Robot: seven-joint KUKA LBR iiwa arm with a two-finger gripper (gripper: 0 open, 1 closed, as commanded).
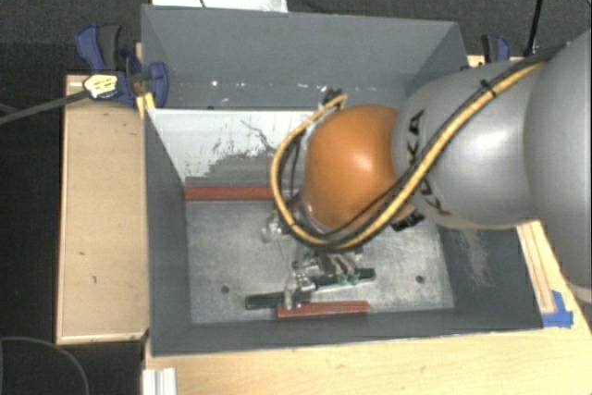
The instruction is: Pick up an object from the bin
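**Tool low over the clutter at the bin's front wall**

The grey arm (499,153) reaches into the bin (305,60) from the right, and its orange cover (347,162) hangs over the middle of the floor. One long red-brown bar (227,192) lies well apart, along the back wall. A shorter red-brown bar (324,310) lies along the front wall with a dark stick (264,301) at its left end. The tool (305,280) sits just above these two. Whether it is spread or pressed together cannot be told.

A small green piece (359,274) lies just right of the tool. The likely risk is that the bar, flat and tight to the wall, gets pushed instead of gripped, or that the stick comes up with it. The bin floor is bare scuffed metal, and the bin sits on light wooden boards.
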